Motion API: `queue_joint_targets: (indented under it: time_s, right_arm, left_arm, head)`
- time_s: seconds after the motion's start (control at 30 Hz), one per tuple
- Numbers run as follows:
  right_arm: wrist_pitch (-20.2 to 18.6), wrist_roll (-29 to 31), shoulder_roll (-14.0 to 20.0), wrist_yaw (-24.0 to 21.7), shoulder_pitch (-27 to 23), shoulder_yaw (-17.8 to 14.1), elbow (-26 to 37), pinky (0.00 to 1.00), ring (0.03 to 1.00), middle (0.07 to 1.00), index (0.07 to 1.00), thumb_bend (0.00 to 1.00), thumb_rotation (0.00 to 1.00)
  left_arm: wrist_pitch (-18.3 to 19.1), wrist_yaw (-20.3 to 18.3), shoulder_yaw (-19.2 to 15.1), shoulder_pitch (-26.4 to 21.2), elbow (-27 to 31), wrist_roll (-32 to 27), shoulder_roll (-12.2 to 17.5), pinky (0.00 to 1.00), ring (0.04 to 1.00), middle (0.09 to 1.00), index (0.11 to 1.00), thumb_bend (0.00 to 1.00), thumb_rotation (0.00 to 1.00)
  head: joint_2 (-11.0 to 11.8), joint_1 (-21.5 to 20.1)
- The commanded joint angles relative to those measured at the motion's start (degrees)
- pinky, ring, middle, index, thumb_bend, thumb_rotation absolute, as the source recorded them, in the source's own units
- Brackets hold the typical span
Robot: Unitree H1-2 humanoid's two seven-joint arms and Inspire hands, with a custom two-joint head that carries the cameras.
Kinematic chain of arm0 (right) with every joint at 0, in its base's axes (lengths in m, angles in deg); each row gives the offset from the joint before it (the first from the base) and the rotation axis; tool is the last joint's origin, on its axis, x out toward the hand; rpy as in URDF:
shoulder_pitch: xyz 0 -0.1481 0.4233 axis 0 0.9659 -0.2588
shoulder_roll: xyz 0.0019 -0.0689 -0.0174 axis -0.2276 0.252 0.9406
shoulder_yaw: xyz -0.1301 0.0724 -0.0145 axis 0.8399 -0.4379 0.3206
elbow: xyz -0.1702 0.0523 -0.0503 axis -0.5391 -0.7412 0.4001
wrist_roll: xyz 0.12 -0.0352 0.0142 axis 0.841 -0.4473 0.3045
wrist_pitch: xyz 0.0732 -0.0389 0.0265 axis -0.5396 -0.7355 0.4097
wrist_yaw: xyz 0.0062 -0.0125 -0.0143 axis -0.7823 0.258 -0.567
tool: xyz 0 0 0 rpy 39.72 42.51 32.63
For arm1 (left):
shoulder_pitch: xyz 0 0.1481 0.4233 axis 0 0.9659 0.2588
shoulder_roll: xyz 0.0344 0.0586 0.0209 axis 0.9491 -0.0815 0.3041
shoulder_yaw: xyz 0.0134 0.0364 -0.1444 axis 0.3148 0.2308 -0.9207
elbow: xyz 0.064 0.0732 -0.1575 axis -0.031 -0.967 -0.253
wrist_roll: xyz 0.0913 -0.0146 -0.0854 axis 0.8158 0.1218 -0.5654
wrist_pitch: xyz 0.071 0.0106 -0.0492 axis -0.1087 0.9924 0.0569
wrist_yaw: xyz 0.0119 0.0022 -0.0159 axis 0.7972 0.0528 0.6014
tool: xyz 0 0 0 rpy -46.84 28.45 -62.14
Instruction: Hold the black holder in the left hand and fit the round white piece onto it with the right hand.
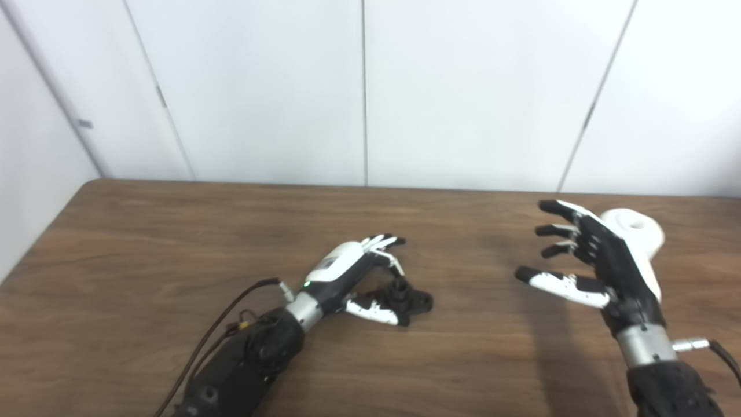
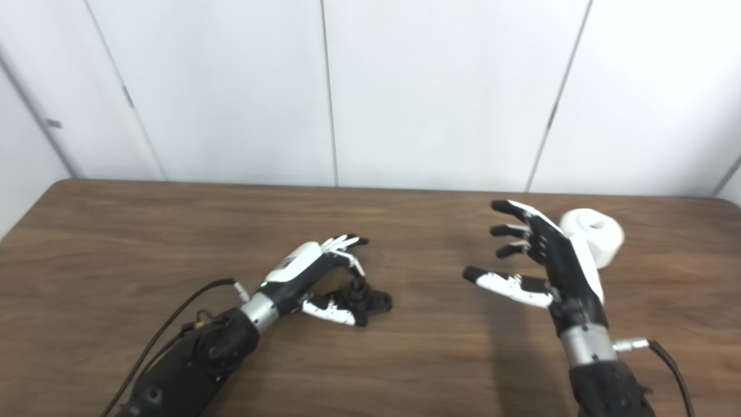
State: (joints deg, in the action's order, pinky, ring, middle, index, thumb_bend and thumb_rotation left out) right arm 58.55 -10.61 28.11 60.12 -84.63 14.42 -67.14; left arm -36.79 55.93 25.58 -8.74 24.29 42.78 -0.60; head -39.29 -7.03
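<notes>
The black holder (image 1: 412,299) lies on the brown table, a short post rising from its base. My left hand (image 1: 359,272) rests low around it, fingers arched over the holder and thumb alongside it, not closed on it. The round white piece (image 1: 635,231), a thick ring with a hole in its top, sits on the table at the far right. My right hand (image 1: 590,258) hovers open just left of it, fingers spread, palm facing left and partly hiding the piece. The holder (image 2: 370,300) and the white piece (image 2: 596,230) show again in the right eye view.
The wooden table (image 1: 173,243) spans the whole view, its far edge against white wall panels. A black cable (image 1: 231,313) runs along the left forearm and another leaves the right wrist (image 1: 718,350).
</notes>
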Motion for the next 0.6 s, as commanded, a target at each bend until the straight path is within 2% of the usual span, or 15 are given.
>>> queue_joint_targets:
  time_s: [0.0,0.1,0.23,0.3,0.37,0.43,0.47,0.5,0.57]
  right_arm:
    - [-1.1,-2.2,3.0,-0.6,-4.3,-0.3,3.2,0.52,0.679,0.823,0.739,0.67,0.19]
    - [-3.9,-3.7,6.4,-2.3,-7.6,-0.4,4.7,0.5,0.656,0.804,0.729,0.69,0.2]
    - [-9.5,-7.3,10.4,-5.1,-11.5,0.8,6.0,0.5,0.657,0.804,0.74,0.7,0.22]
    - [-12.9,-11.4,12.9,-7.6,-13.9,2.0,6.3,0.5,0.667,0.806,0.752,0.71,0.18]
    - [-14.3,-17.7,15.2,-12.2,-16.3,3.2,5.9,0.53,0.693,0.818,0.769,0.75,0.19]
    - [-14.4,-24.3,17.5,-18.4,-18.8,4.6,5.1,0.57,0.773,0.87,0.812,0.79,0.25]
    - [-14.4,-26.5,17.8,-20.7,-19.6,4.7,4.9,0.58,0.787,0.88,0.821,0.8,0.26]
    - [-14.4,-30.3,18.1,-24.3,-21.1,5.0,4.0,0.59,0.797,0.89,0.829,0.81,0.27]
    - [-14.4,-36.7,18.5,-29.5,-23.7,5.5,2.2,0.6,0.813,0.911,0.842,0.84,0.26]
  left_arm:
    - [6.1,-3.5,3.7,1.9,-4.1,5.2,-1.7,1.0,1.0,0.932,0.481,0.52,0.06]
    - [8.1,-2.7,4.6,1.5,-4.1,6.9,-1.9,1.0,1.0,0.927,0.481,0.52,0.06]
    - [8.8,-2.2,5.2,1.3,-4.4,7.4,-1.9,1.0,1.0,0.925,0.481,0.52,0.06]
    - [8.5,-1.9,5.7,1.3,-4.5,7.8,-1.6,1.0,1.0,0.924,0.481,0.52,0.06]
    - [7.8,-1.6,6.2,1.2,-4.9,8.0,-0.9,1.0,1.0,0.926,0.482,0.52,0.06]
    - [7.2,-1.4,6.4,1.2,-5.4,7.5,-0.3,1.0,1.0,0.931,0.481,0.52,0.06]
    - [7.0,-1.3,6.4,1.2,-5.5,7.2,-0.1,1.0,1.0,0.932,0.481,0.52,0.06]
    - [6.3,-1.0,6.2,1.2,-5.8,6.7,0.2,1.0,1.0,0.929,0.481,0.52,0.06]
    - [5.1,-0.6,5.9,1.3,-6.2,6.0,0.9,1.0,1.0,0.924,0.481,0.52,0.06]
  head:
    - [0.4,-1.8]
    - [0.6,-2.4]
    - [1.3,-6.1]
    - [2.2,-9.2]
    - [3.6,-13.6]
    - [5.0,-17.6]
    - [5.0,-17.6]
    - [6.2,-20.7]
    - [7.5,-23.3]
